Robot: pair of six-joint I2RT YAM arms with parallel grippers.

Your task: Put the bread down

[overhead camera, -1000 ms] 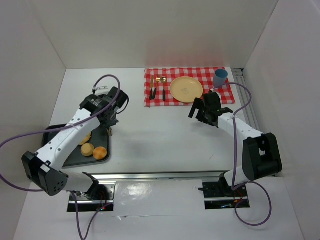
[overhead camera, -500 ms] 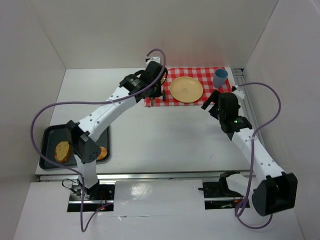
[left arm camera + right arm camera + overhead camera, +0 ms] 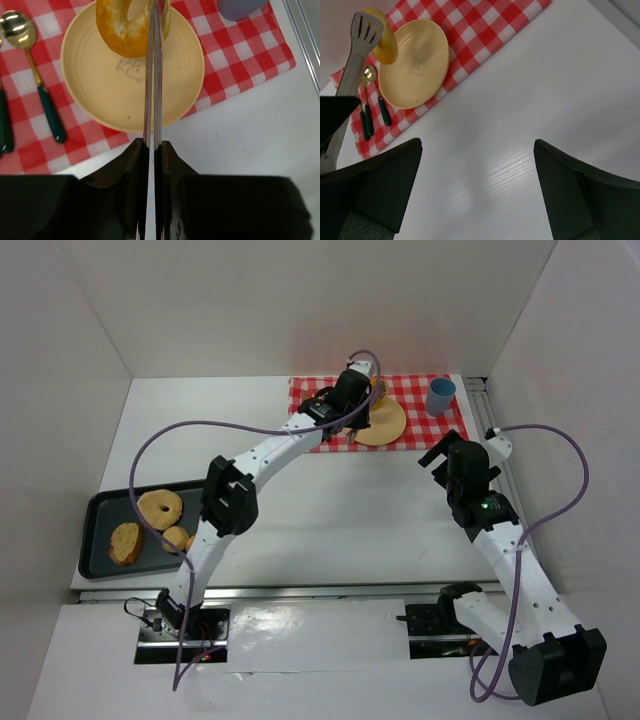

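left gripper [image 3: 151,147] clamped on the tongs [image 3: 154,75] | tongs pinch the bagel-ish bread [image 3: 125,30] over the yellow plate's [image 3: 100,100] far side, so it lands on the dish, not the checked cloth [image 3: 240,65] | right gripper [image 3: 477,145] gaping wide, holding nothing, parked clear imo

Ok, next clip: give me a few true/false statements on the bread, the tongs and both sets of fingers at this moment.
1. The left gripper has its fingers shut on the tongs, which hold a ring-shaped bread over the plate. True.
2. The right gripper has its fingers shut on the blue cup. False: they are open and empty above the table; the cup stands on the checked cloth.
3. The tray is empty. False: at least three pieces of bread lie on it.
4. A gold spoon lies on the cloth beside the plate. True.
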